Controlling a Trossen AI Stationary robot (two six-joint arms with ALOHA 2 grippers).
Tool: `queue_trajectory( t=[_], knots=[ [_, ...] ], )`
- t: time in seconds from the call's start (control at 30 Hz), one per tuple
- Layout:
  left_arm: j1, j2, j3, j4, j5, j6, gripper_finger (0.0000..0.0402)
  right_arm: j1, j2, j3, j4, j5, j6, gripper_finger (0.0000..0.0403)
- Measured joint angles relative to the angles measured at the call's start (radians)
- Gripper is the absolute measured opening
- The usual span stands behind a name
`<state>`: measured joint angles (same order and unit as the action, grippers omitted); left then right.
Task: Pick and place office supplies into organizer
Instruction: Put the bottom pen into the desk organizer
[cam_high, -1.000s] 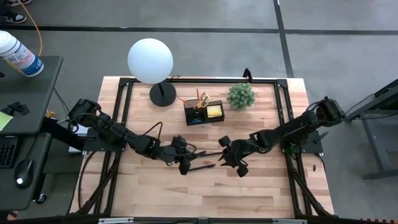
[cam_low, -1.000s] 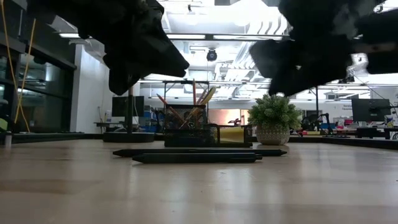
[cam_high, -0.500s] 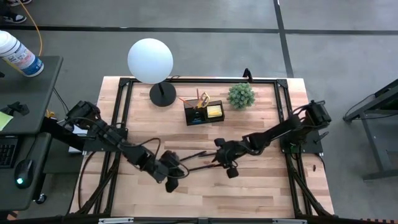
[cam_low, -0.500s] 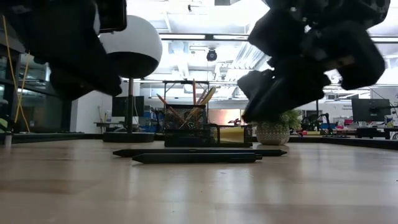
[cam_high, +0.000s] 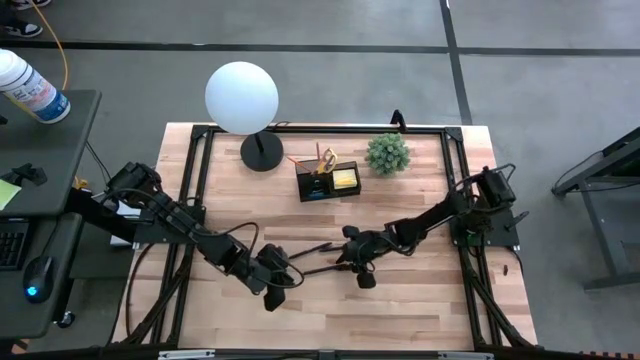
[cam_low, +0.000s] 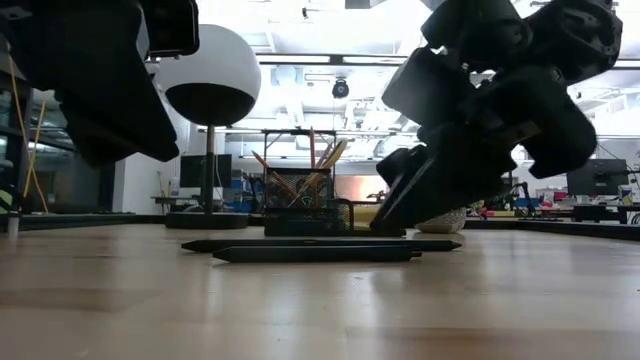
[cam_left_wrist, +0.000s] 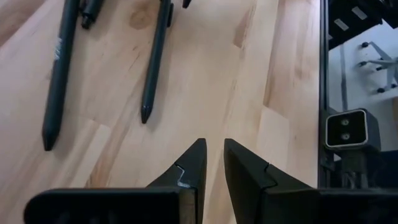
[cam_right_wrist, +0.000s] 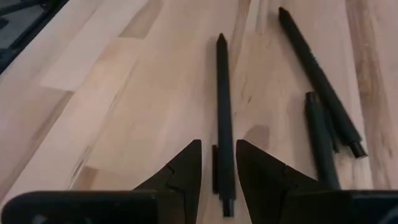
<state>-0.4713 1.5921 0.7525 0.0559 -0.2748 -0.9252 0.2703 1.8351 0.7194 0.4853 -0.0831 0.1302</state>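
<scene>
Three dark pens lie flat on the wooden table: two long ones (cam_high: 313, 249) (cam_high: 325, 268) and a third (cam_right_wrist: 320, 143) beside them. My right gripper (cam_right_wrist: 218, 143) (cam_high: 352, 265) is open and hovers just above the table (cam_low: 385, 210), its fingers on either side of one pen's end (cam_right_wrist: 225, 186). My left gripper (cam_left_wrist: 214, 142) (cam_high: 272, 290) is narrowly open, low over bare wood, nearer the near-left than the pens (cam_left_wrist: 59, 81). The black organizer (cam_high: 328, 181) stands at the far middle and holds yellow-handled scissors (cam_high: 326, 157), a yellow pad (cam_high: 344, 179) and pencils (cam_low: 312, 160).
A white globe lamp (cam_high: 242, 97) on a black base stands left of the organizer. A small green potted plant (cam_high: 387, 153) stands to its right. A black frame (cam_high: 200, 200) runs round the tabletop. Bare wood lies along the near edge (cam_high: 330, 320).
My left gripper has drawn back from the pens toward the near-left. My right gripper has moved toward the table's left and down, and now stands over the right end of a pen. The pens have kept still.
</scene>
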Motion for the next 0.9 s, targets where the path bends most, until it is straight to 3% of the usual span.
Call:
queue_trajectory(
  t=[0.37,0.9],
  knots=[
    [0.000,0.000,0.000,0.002,-0.002,-0.021,0.0046,0.000,-0.001,-0.138,0.156,0.003,0.051,0.0098],
    [0.001,0.000,0.000,0.002,-0.006,-0.025,0.0046,0.000,-0.002,-0.138,0.183,0.021,0.027,0.0098]
  ],
)
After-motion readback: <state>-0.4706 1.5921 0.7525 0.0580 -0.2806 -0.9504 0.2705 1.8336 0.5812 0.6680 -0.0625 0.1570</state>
